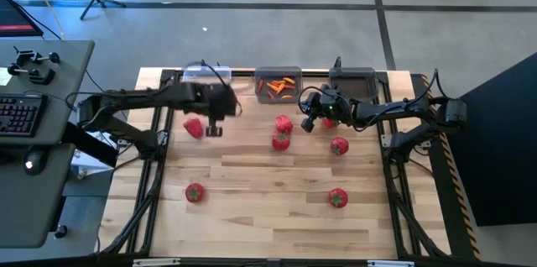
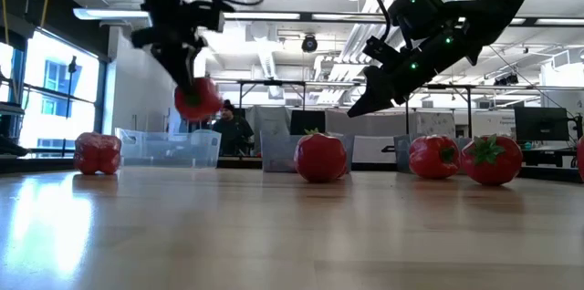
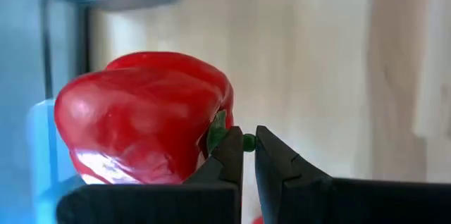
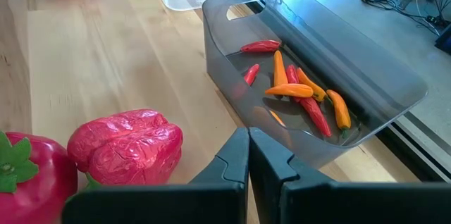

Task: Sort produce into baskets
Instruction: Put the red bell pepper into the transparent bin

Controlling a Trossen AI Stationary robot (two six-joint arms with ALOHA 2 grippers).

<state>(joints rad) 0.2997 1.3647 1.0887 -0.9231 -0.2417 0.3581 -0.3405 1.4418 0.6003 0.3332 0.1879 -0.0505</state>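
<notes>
My left gripper [image 1: 214, 122] is shut on a lumpy red bell pepper [image 3: 144, 118], which hangs well above the table in the low view [image 2: 197, 98], near the clear basket [image 1: 205, 78]. My right gripper [image 4: 248, 148] is shut and empty, in the air [image 2: 360, 108] above the table's middle, near the dark basket [image 4: 317, 76] that holds orange and red chilli peppers. A second dark basket [image 1: 352, 82] stands to the right of it. A red pepper [image 4: 127, 146] and a tomato [image 4: 28, 175] rest on the table below my right gripper. My left gripper pinches the pepper's green stem [image 3: 246, 140] between its two fingertips. The pepper's body lies beside one finger [image 3: 225, 157], not between the fingers. The fingers point down, and the pepper hangs at their ends, lifted clear of the table.
Tomatoes lie on the table at the near left [image 1: 195, 192], the near right [image 1: 337, 197] and the middle right [image 1: 339, 145]. A pepper [image 1: 284, 123] and a tomato [image 1: 280, 140] lie at the middle. The three baskets line the far edge. A desk with a keyboard [image 1: 21, 116] stands at the left.
</notes>
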